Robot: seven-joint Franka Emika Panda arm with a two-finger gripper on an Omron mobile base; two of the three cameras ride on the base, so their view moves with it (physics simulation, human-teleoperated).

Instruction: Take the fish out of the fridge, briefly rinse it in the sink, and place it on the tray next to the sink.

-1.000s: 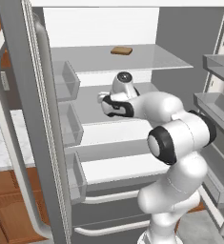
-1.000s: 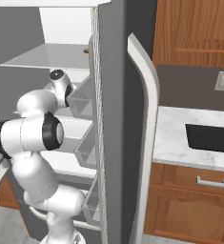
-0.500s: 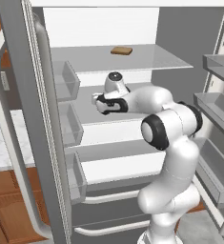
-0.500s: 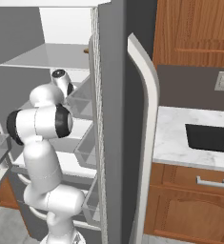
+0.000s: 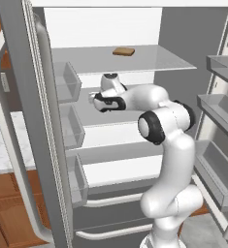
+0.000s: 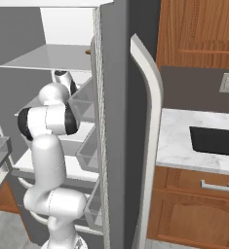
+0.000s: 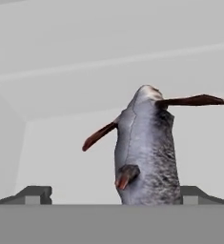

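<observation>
The fish [image 7: 144, 152] is grey with thin reddish-brown fins and stands very close in the hand view, on a pale fridge shelf [image 7: 61, 162]. My gripper [image 7: 116, 195] is open, one fingertip on each side of the fish's lower end, the left one apart from it and the right one right up against it. In the left base view the gripper [image 5: 93, 99] reaches into the open fridge [image 5: 18, 97] at the second shelf, pointing left toward the door bins. The sink [image 6: 216, 140] is a dark basin in the marble counter to the right of the fridge [image 6: 116, 121]. The tray is out of view.
A tan bread-like slab [image 5: 123, 51] lies on the top glass shelf [image 5: 149, 60]. Clear door bins [image 5: 67, 82] line the left door close to the hand, and more bins [image 5: 222, 109] hang on the right door. Wooden cabinets [image 6: 199, 199] sit under the counter.
The arm has stretched further into the fridge, carrying the hand left and deeper along the second shelf. The jaws stayed open.
</observation>
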